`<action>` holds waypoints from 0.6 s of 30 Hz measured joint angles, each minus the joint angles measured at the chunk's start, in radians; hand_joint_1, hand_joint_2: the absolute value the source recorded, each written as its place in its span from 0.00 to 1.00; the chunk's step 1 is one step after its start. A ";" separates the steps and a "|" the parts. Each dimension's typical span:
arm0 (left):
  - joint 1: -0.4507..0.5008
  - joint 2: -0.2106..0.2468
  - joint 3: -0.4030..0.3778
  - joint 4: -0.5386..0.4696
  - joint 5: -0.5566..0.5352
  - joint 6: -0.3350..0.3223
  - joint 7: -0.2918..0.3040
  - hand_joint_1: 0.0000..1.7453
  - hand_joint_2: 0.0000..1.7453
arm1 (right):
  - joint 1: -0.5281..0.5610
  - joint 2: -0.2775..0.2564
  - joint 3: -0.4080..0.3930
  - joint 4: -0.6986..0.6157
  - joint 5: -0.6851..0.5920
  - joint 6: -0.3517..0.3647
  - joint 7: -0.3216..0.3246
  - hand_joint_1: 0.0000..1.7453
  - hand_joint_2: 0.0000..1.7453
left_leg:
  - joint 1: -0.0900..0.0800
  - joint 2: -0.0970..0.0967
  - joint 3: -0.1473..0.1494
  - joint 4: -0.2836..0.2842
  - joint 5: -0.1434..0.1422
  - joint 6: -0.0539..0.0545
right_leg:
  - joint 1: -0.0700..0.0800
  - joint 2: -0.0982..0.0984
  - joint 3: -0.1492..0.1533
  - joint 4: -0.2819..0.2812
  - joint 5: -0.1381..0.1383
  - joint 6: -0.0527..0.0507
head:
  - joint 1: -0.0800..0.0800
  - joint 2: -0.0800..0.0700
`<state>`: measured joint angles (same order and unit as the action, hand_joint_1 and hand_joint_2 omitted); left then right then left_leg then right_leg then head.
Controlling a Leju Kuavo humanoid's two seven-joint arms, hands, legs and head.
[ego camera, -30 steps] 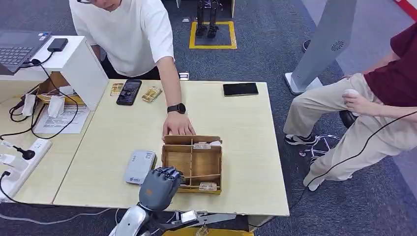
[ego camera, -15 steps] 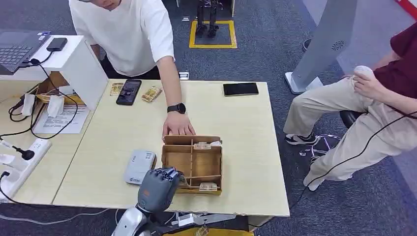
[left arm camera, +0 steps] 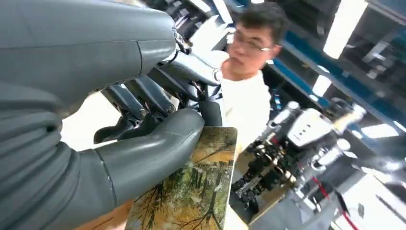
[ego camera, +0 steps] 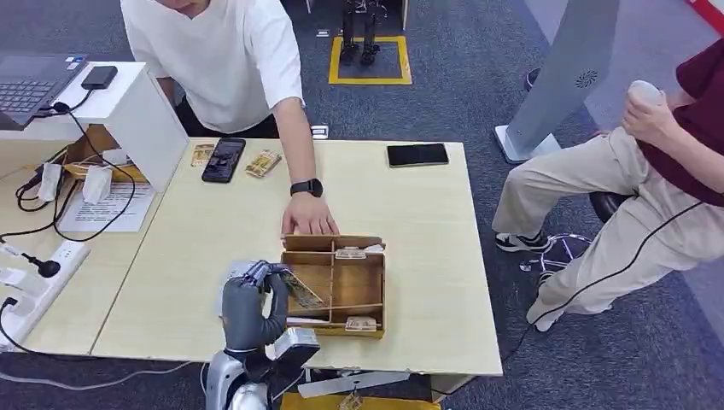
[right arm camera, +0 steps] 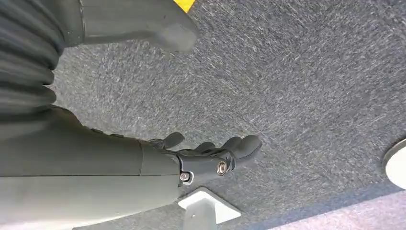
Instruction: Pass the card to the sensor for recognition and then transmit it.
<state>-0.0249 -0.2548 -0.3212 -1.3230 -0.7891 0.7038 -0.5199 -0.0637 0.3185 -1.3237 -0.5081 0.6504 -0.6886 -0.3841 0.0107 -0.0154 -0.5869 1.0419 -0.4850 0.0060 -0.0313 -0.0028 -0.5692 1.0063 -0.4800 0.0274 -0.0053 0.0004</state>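
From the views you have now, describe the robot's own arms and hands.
The left hand has a dark grey shell, a thick grey thumb, darker fingers with bare screws, a ribbed grey wrist cover and a silver forearm. The right hand matches: grey casing, dark fingers.

The left hand is raised above the table's near edge, wrist turned upward — thumb and fingers pinching a card. The right hand hangs down, fingers loosely apart — holding nothing.

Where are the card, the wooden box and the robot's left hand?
card (left arm camera: 191, 191), left wrist view, its printed face.
wooden box (ego camera: 376, 286), head view, its right wall.
left hand (ego camera: 246, 303), head view, its back.
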 joint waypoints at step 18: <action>-0.125 0.014 -0.075 -0.056 0.390 -0.004 0.100 1.00 1.00 | -0.024 0.005 -0.066 -0.006 0.027 -0.001 0.002 0.00 1.00 | 0.000 0.000 0.000 0.000 0.000 0.000 | 0.000 0.000 0.000 0.000 0.000 0.000 | 0.000 0.000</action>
<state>-0.1496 -0.2411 -0.3960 -1.3790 -0.3993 0.6996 -0.4196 -0.0878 0.3235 -1.3897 -0.5138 0.6771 -0.6893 -0.3819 0.0106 -0.0155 -0.5872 1.0420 -0.4850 0.0060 -0.0314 -0.0027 -0.5693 1.0063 -0.4799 0.0274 -0.0057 0.0000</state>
